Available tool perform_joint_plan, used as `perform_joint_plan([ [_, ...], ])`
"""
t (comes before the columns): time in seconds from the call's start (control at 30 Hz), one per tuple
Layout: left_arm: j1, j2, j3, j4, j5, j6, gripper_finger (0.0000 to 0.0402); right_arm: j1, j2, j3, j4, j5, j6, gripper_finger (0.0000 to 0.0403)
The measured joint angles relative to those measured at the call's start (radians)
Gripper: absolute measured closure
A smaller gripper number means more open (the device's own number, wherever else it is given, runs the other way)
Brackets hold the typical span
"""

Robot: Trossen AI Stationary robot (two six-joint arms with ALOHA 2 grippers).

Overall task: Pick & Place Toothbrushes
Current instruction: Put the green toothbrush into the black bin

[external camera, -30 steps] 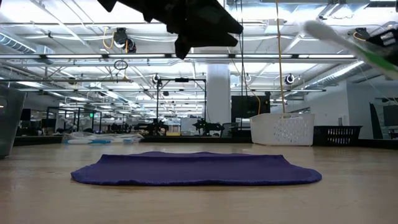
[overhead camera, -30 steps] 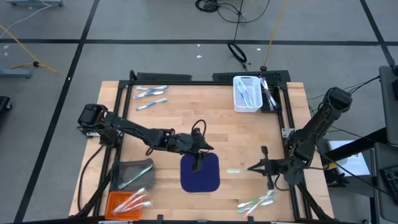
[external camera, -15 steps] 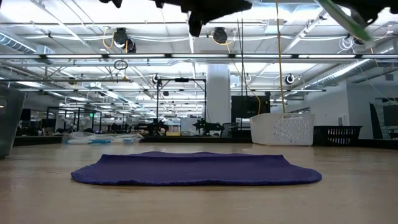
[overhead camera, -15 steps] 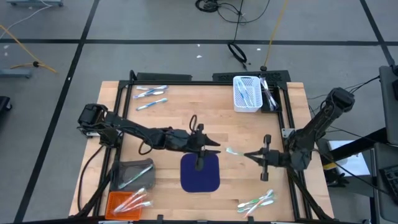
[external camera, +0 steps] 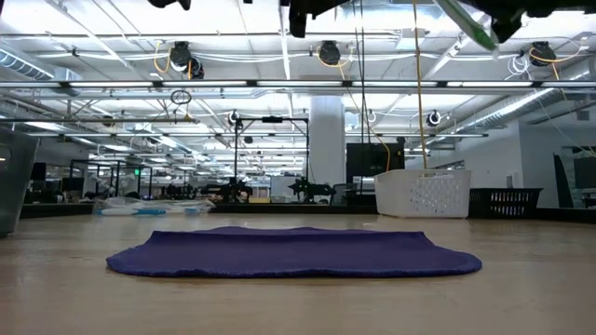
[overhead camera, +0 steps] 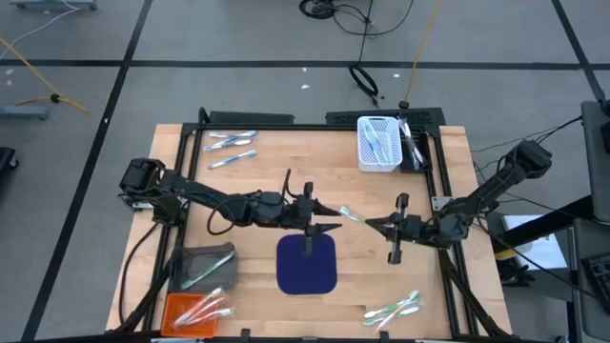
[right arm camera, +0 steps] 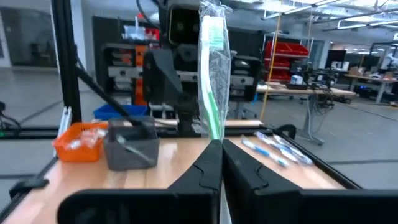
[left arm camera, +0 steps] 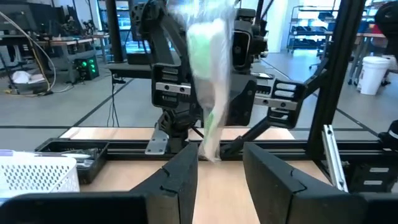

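A green toothbrush in a clear plastic wrapper [overhead camera: 352, 213] is being held in the air above the wooden table [overhead camera: 267, 181], just beyond the far right corner of the navy cloth mat [overhead camera: 307, 264]. It is being pinched at one end by the right gripper [overhead camera: 370, 222], whose fingers are being kept closed tight on it. The right arm is being stretched high above the table and nearly level from the table's right edge toward the centre. The left gripper [overhead camera: 335, 227] is being held partly open, its tips pointing at the wrapped brush head, with nothing being gripped; in the left wrist view the brush [left arm camera: 208, 74] is seen just ahead of the gap between the fingers. The left arm is being reached across from the left edge.

Several toothbrushes are being held in the white slotted basket [overhead camera: 378, 143] at the far side, one in the grey bin [overhead camera: 203, 267], and more in the orange tray [overhead camera: 193, 311] beside it.
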Motion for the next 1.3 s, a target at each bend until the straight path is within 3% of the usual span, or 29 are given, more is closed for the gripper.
perform_joint_plan([
  [0.33, 0.004, 0.0, 0.0, 0.044, -0.001, 0.01, 0.0275, -0.12, 0.078, 0.001, 0.136, -0.146, -0.013, 0.0403],
  [0.57, 0.004, 0.0, 0.0, 0.046, -0.064, 0.02, 0.0275, -0.165, 0.13, 0.001, 0.226, -0.224, -0.015, 0.0403],
  [0.93, 0.004, 0.0, 0.0, 0.051, -0.069, 0.023, 0.0275, -0.207, 0.184, 0.001, 0.269, -0.225, 0.003, 0.0403],
  [1.1, 0.004, 0.0, 0.0, 0.054, -0.07, 0.015, 0.0276, -0.223, 0.192, 0.001, 0.269, -0.274, 0.019, 0.0403],
  [1.2, 0.004, 0.0, 0.0, 0.054, -0.087, 0.0, 0.0301, -0.223, 0.192, 0.001, 0.269, -0.273, 0.014, 0.0403],
  [1.3, 0.004, 0.0, 0.0, 0.053, -0.088, 0.0, 0.0359, -0.222, 0.192, 0.001, 0.268, -0.273, 0.014, 0.0403],
])
